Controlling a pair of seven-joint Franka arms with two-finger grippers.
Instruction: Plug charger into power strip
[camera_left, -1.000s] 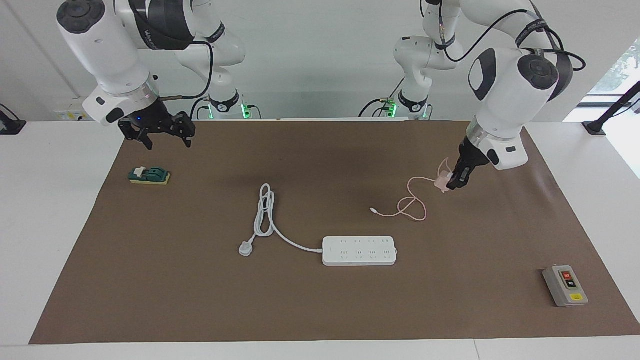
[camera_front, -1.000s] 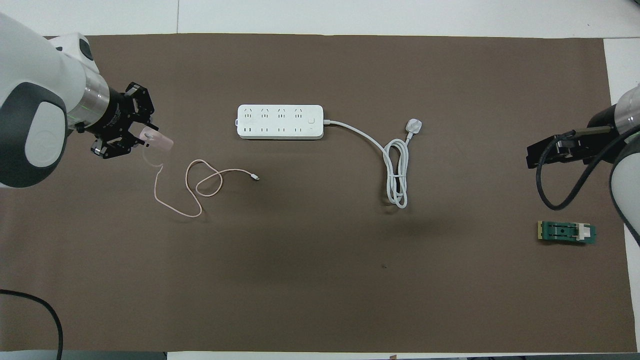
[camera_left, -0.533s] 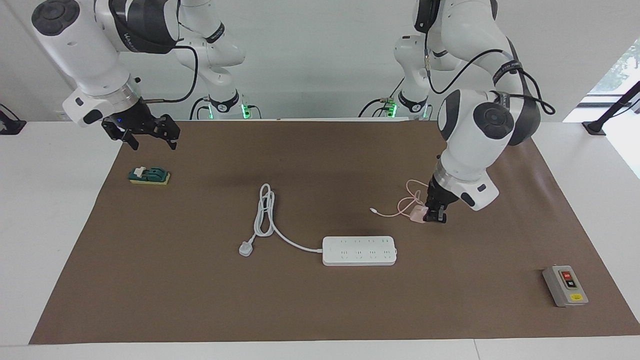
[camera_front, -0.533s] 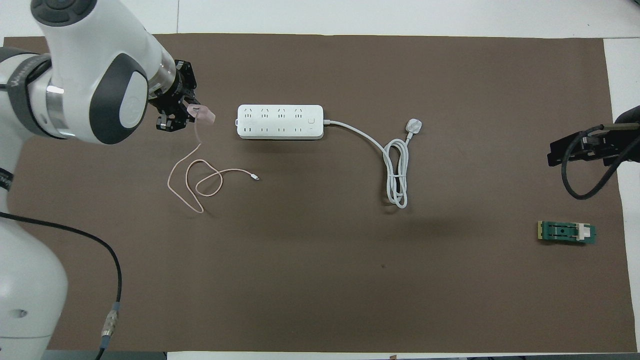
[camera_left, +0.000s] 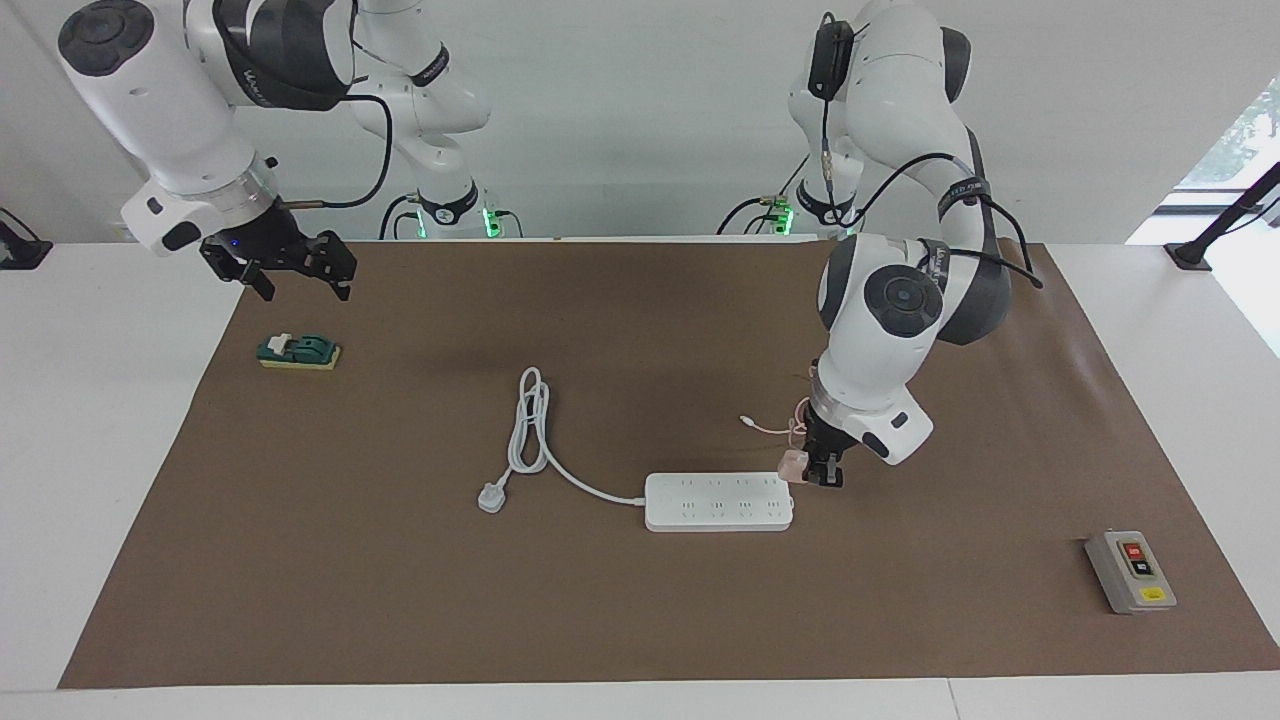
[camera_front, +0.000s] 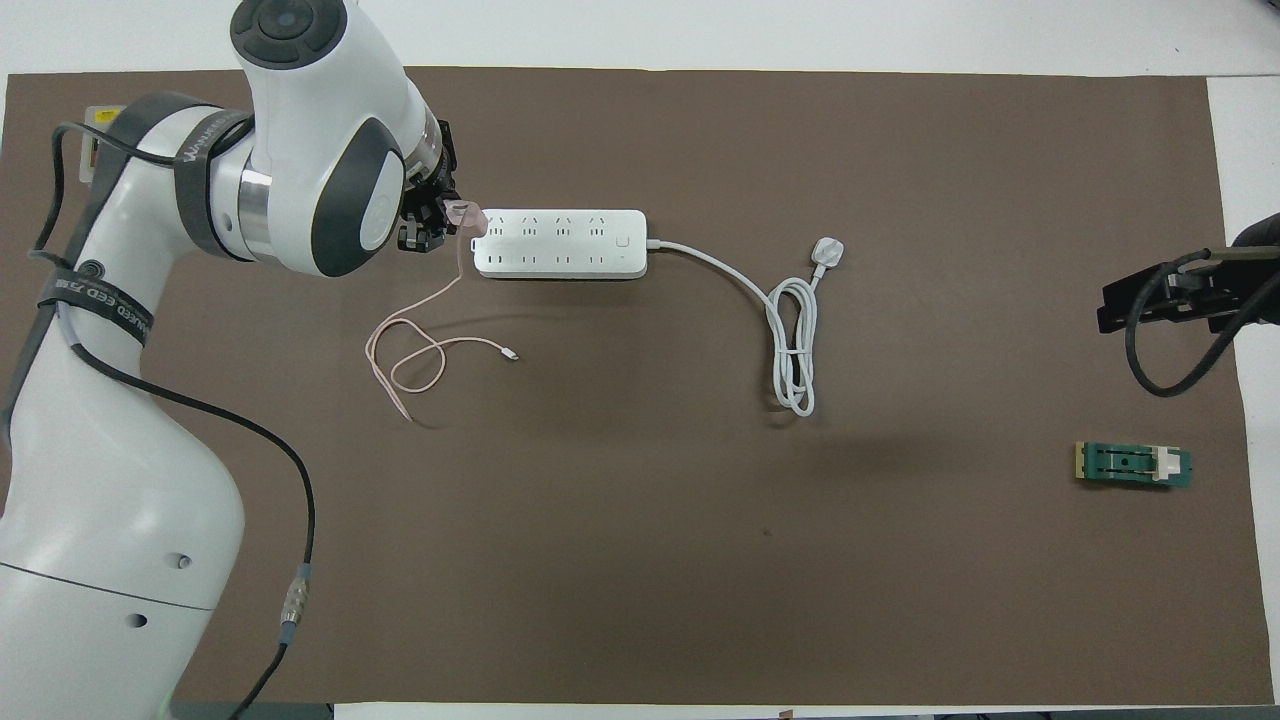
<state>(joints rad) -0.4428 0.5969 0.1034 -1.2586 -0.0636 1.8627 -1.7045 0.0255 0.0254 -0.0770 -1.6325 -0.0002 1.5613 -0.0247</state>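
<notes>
Brown paper matting (camera_left: 640, 620) covers most of the white table (camera_left: 100, 480), and wide bare stretches of it lie open at 6 o'clock in the overhead view, between the robots and the cords. The power strip (camera_left: 718, 501) lies flat near the mat's middle, slightly toward the left arm's end; its thick white cord (camera_front: 790, 340) runs toward the right arm's end, loops, and ends in a white three-pin plug (camera_left: 491, 496).

The left gripper (camera_left: 822, 474) hangs over the mat just at the strip's end, at 9 o'clock of the strip in the overhead view. Its jaws are closed narrowly on the charger (camera_left: 792, 464), the pink cube held at the strip's end edge; whether cube and strip touch cannot be told. The thin pink cable (camera_front: 420, 350) trails from the cube down to the mat and coils at 7 o'clock of the strip in that view, nearer to the robots.

The right gripper (camera_left: 290, 270) waits in the air over the mat's edge at the right arm's end, fingers spread apart and empty. A small green block (camera_left: 298, 351) sits on the mat close below it. A grey box with red and black buttons (camera_left: 1130, 571) sits near the mat's corner at the left arm's end.
</notes>
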